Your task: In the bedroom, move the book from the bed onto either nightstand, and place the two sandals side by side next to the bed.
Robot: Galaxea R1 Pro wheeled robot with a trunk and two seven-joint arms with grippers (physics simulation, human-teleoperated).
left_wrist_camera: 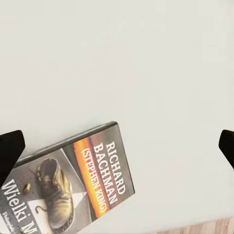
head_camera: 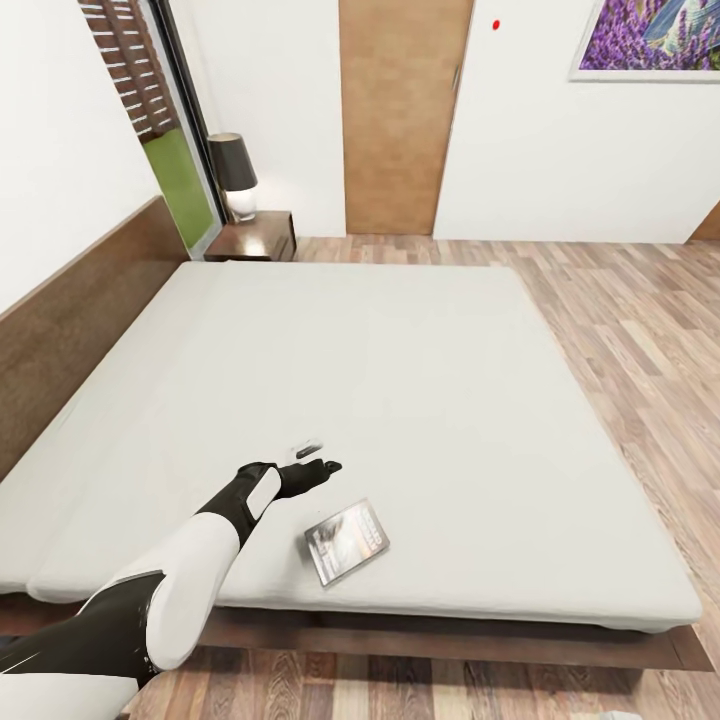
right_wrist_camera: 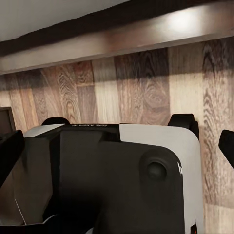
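Head view is showing the left gripper [head_camera: 325,466] hanging over the bed [head_camera: 420,380], jaws spread wide, holding nothing. The book [head_camera: 347,541] is lying flat at its 5 o'clock, near the mattress edge. I'm guessing a sloppy reach nudges it off onto the floor.

The book [left_wrist_camera: 73,183] runs off the left wrist picture's edge, so we only get "Wielki M" of the title. Both fingertips [left_wrist_camera: 9,151] of the left pincer [head_camera: 318,458] are clipped at the sides there. In the head view the book's lettering is too small for us to read. The lavender picture [head_camera: 650,40] and the nightstand [head_camera: 255,240] are partly cropped or hidden behind the bed [head_camera: 400,380].
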